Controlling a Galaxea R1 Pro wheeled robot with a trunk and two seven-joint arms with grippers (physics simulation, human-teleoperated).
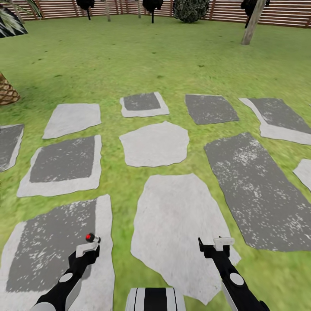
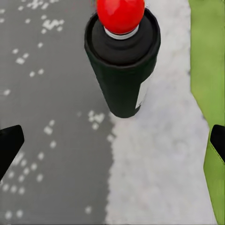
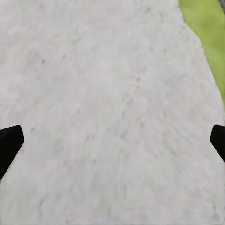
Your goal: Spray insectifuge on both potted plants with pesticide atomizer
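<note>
Black fingertips sit wide apart at the two edges of the left wrist view, so the left gripper [image 2: 112, 145] is spread fully and touches nothing. Just beyond it is a dark green-black cylindrical bottle with a glossy red rounded cap, a silver collar and a pale label strip on one side [image 2: 123, 61], upright and free of both fingers; it looks like the pesticide atomizer, though its top here is red and ball-shaped. The bottle is in mid-air above a large rectangular stepping stone with a dark grey speckled centre and a pale rough border [image 1: 52, 246], close to the line where dark surface meets pale edge, and a strip of green lawn [image 1: 172, 56] shows beside the stone. In the head view the bottle's red cap [image 1: 90, 237] shows right at the tip of the left arm. The right gripper [image 3: 112, 145] is equally spread, its black fingertips at the edges of the right wrist view, hanging over an irregular pale grey stone slab with a faintly mottled, grainy surface [image 1: 181, 229] and holding nothing. More flat slabs, some pale and some dark with white flecks, lie scattered across the grass, and a brown slatted wooden fence [image 1: 285, 13] runs along the far edge of the garden.
</note>
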